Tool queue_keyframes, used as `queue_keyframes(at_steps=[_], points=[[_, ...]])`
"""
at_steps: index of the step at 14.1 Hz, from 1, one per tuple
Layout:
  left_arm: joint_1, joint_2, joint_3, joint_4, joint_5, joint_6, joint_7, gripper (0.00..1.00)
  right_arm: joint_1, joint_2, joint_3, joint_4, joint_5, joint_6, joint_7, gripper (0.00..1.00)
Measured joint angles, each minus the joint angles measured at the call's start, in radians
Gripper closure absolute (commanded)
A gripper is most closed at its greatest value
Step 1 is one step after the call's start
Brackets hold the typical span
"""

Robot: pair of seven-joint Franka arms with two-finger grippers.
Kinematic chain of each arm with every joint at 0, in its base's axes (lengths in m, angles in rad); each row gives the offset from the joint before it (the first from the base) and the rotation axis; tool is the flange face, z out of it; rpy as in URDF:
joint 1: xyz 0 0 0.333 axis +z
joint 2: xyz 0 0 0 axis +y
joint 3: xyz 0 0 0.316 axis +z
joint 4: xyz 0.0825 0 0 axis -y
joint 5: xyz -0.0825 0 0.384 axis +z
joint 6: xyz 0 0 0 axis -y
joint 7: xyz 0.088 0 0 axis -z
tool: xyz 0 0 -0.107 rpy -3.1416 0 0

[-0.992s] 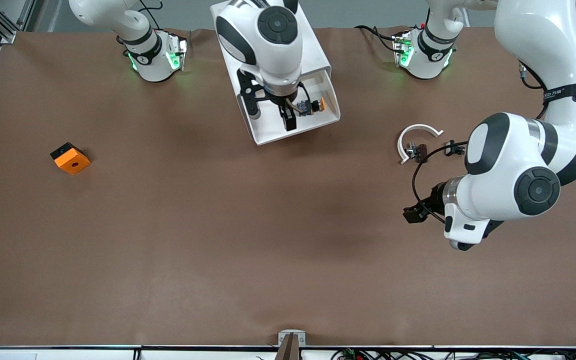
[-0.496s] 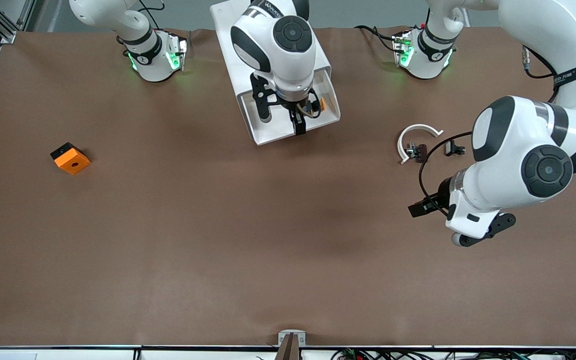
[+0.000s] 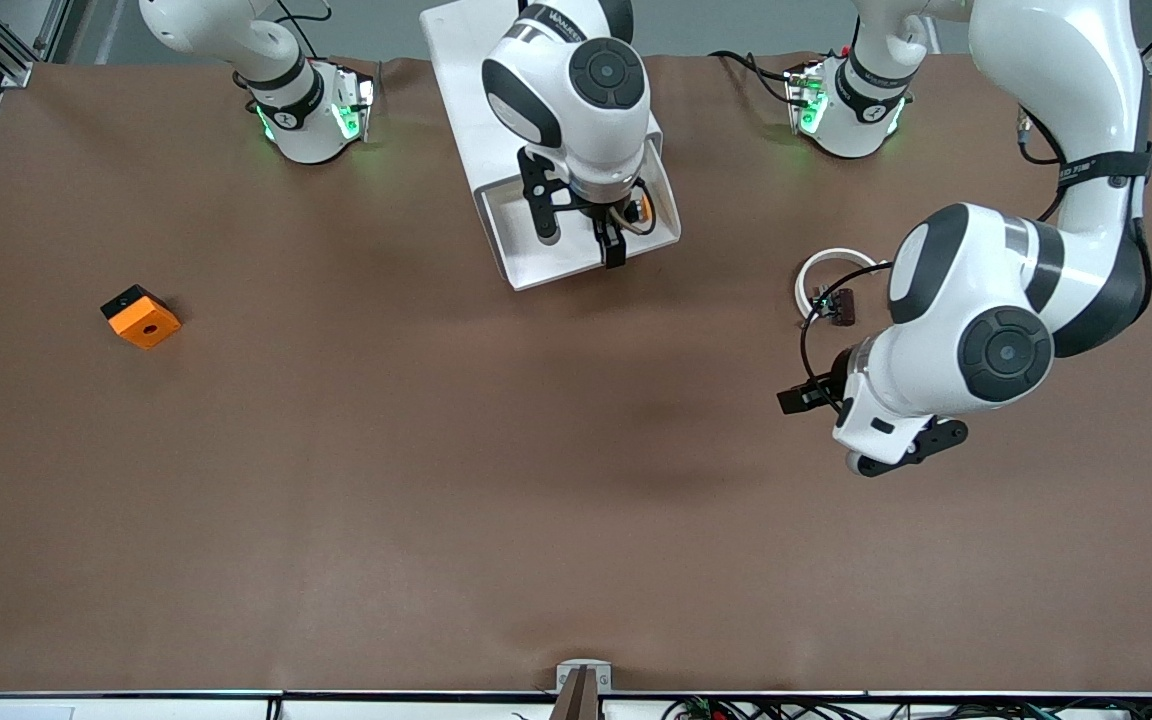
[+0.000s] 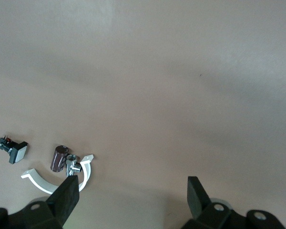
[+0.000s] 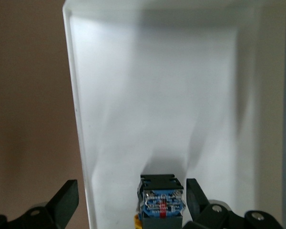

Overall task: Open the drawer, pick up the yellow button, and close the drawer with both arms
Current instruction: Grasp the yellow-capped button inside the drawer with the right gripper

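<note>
The drawer (image 3: 546, 270) stands pulled out of the white cabinet (image 3: 456, 80); its white tray also shows in the right wrist view (image 5: 133, 95). The button (image 3: 639, 210) lies in the tray, toward the left arm's end, with only its orange cap showing under the right arm's wrist. In the right wrist view its black and blue body (image 5: 162, 202) appears between the open fingers, close to one finger (image 5: 196, 198). My right gripper (image 3: 581, 242) (image 5: 132, 202) is open, well above the tray. My left gripper (image 3: 801, 395) (image 4: 132, 200) is open and empty over bare table.
An orange square block (image 3: 141, 316) lies toward the right arm's end. A white curved band (image 3: 826, 262) (image 4: 62, 181) with small dark clip parts (image 4: 60, 158) lies beside the left arm. Another black clip part (image 4: 12, 149) lies near it.
The right arm's wrist has shifted over the button, with the fingers still well above it. The left arm has swung toward the table's middle, with its gripper still open.
</note>
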Motion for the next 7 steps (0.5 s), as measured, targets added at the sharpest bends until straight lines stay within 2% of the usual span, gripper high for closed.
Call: queue_keyframes(at_steps=[7], points=[[-0.001, -0.015, -0.01, -0.062, 0.0, -0.002, 0.0, 0.0, 0.025, 0.01, 0.0, 0.022, 0.032, 0.0, 0.002, 0.0]])
